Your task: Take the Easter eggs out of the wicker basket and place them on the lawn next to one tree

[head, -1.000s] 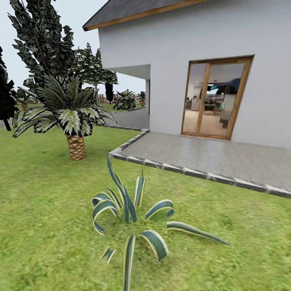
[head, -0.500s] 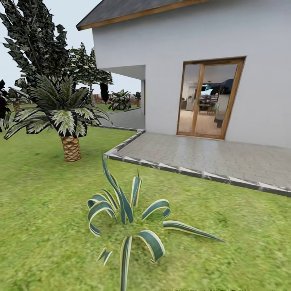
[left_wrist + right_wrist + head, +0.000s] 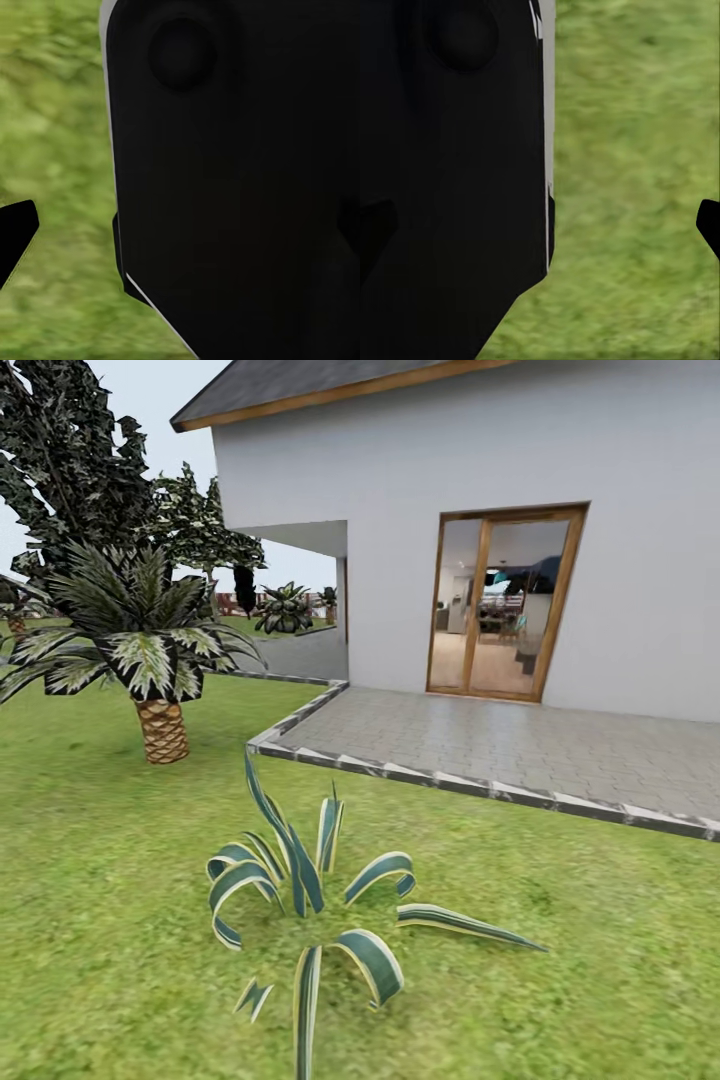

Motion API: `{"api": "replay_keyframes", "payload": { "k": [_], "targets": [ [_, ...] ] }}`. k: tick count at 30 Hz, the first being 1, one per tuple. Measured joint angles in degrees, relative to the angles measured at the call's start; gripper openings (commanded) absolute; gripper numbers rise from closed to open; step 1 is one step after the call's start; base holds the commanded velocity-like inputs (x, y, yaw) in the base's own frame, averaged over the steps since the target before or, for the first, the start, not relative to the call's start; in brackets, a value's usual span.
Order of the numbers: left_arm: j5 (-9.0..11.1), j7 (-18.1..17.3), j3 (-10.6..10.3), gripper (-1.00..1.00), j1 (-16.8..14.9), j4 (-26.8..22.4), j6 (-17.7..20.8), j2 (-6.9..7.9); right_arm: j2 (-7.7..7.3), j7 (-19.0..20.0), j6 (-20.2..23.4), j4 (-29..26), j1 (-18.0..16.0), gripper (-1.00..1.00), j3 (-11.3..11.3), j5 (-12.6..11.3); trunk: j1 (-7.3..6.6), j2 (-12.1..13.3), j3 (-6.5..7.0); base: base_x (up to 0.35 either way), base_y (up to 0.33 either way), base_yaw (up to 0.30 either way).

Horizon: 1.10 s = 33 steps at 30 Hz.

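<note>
The Easter eggs and the wicker basket are out of view. Bright green lawn [image 3: 110, 880] spreads across the near ground of the garden. A tall tree [image 3: 70, 470] with dark, pale-flecked foliage rises at the far left behind a short palm; its trunk is hidden. In the left wrist view a black fingertip [image 3: 15, 236] hangs over blurred grass beside a broad black part of the robot, and the left gripper [image 3: 180, 225] is spread open. The right gripper [image 3: 540, 225] is likewise open over grass, one fingertip [image 3: 709, 225] at the picture's edge. Neither holds anything.
A striped agave plant [image 3: 310, 900] sits in the grass straight ahead. A short palm [image 3: 150, 660] stands to the left. Beyond lie a grey paved terrace [image 3: 520, 745] with a raised kerb and the white house [image 3: 420, 510] with its glass door [image 3: 500, 605].
The whole head picture has slid leftward and slightly down, so the camera has turned to the right. Nothing in the garden itself has moved.
</note>
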Motion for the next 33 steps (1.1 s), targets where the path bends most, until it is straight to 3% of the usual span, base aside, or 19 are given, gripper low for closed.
{"api": "replay_keyframes", "payload": {
  "k": [16, 33],
  "targets": [
    [-0.1, 0.0, 0.0, 1.0, 0.0, -0.2, 0.0, -0.06, 0.05, 0.0, 0.0, 0.0, 0.0, 1.0, 0.0, 0.1, 0.0, 0.0, 0.0, 0.0, 0.288, 0.0],
    [0.0, 0.0, 0.0, 1.0, 0.0, -0.1, 0.0, -0.06, 0.05, -0.1, 0.0, 0.0, 0.0, 1.0, 0.0, 0.0, 0.0, 0.0, 0.23, 0.0, 0.035, -0.173]
  ]
}}
